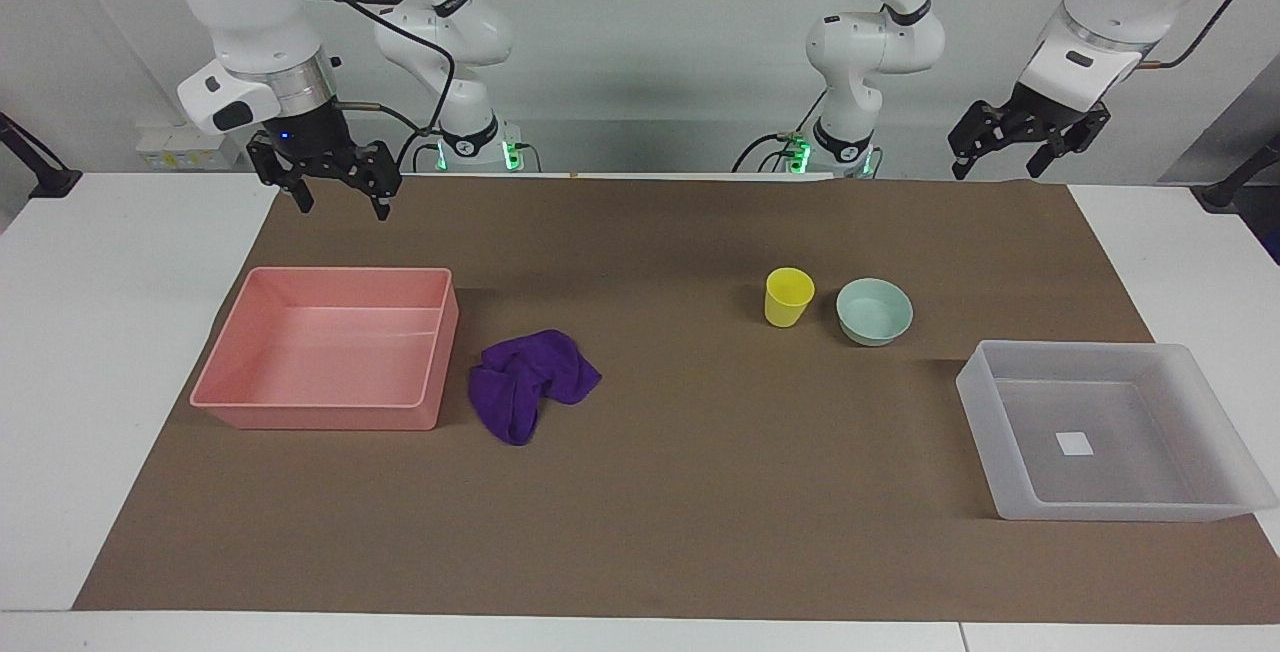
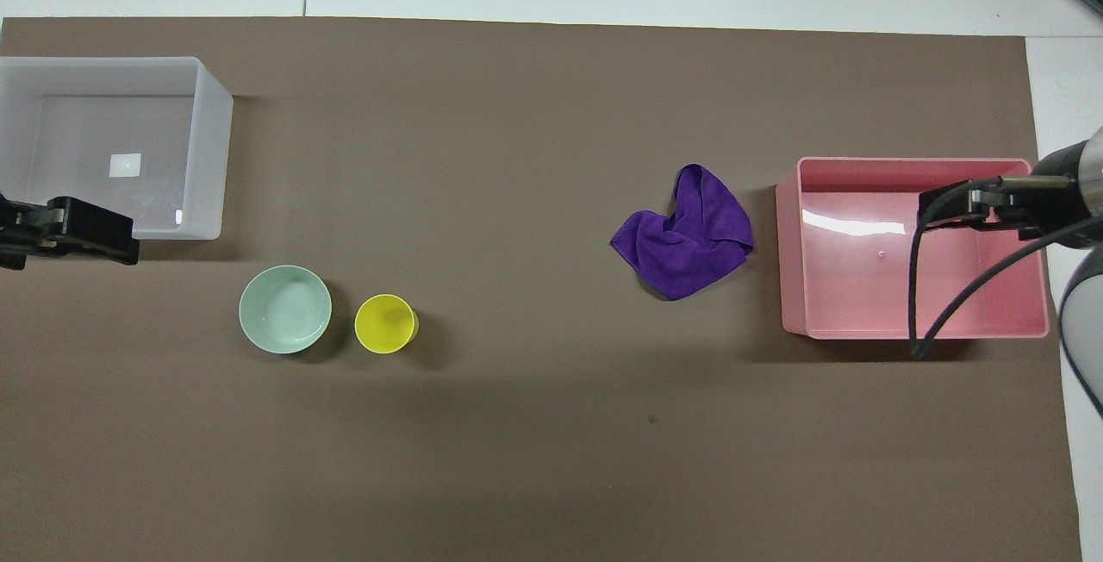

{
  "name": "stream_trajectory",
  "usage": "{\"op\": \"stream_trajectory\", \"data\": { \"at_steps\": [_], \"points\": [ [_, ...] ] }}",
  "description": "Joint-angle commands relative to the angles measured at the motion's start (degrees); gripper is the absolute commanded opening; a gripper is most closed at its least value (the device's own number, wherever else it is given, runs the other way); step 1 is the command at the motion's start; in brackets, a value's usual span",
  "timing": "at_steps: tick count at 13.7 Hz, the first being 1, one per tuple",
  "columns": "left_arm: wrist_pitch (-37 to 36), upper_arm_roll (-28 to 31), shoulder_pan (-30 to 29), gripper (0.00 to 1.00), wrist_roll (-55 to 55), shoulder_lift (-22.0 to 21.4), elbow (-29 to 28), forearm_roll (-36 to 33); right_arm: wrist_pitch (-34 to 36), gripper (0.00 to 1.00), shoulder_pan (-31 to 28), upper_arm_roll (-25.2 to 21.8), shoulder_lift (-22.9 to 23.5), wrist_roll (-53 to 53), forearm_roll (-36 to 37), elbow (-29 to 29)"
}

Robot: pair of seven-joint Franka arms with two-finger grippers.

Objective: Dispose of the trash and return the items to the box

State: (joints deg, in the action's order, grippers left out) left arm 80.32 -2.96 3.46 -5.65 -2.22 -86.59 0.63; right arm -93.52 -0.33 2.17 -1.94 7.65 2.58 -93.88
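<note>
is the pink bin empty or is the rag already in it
Empty. The pink bin shows only its bare floor in both views; the purple rag lies crumpled on the brown mat beside it, outside its wall.

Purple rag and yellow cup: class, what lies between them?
Nothing: only bare brown mat lies between the rag and the cup, clearest in the overhead view.
</note>
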Motion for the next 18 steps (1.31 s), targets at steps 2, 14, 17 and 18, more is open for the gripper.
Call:
{"op": "stream_trajectory", "data": {
  "at_steps": [2,14,17,18],
  "points": [
    [-1.0,-0.1,-0.1,1.00,0.5,0.1,0.0,-0.8,0.3,1.00,-0.6,0.0,-0.5,-1.7,-1.3,-0.1],
    [-1.3,-0.1,-0.2,1.00,0.5,0.5,-0.7,-0.9,0.3,1.00,-0.6,0.1,-0.5,-1.7,-1.3,-0.1],
    [-1.7,-0.1,-0.3,1.00,0.3,-0.1,-3.0,-0.9,0.3,1.00,-0.6,0.1,-0.5,-1.7,-1.3,-0.1],
    [-1.6,-0.1,-0.2,1.00,0.3,-0.2,-4.6,-0.8,0.3,1.00,-0.6,0.0,-0.5,-1.7,-1.3,-0.1]
  ]
}}
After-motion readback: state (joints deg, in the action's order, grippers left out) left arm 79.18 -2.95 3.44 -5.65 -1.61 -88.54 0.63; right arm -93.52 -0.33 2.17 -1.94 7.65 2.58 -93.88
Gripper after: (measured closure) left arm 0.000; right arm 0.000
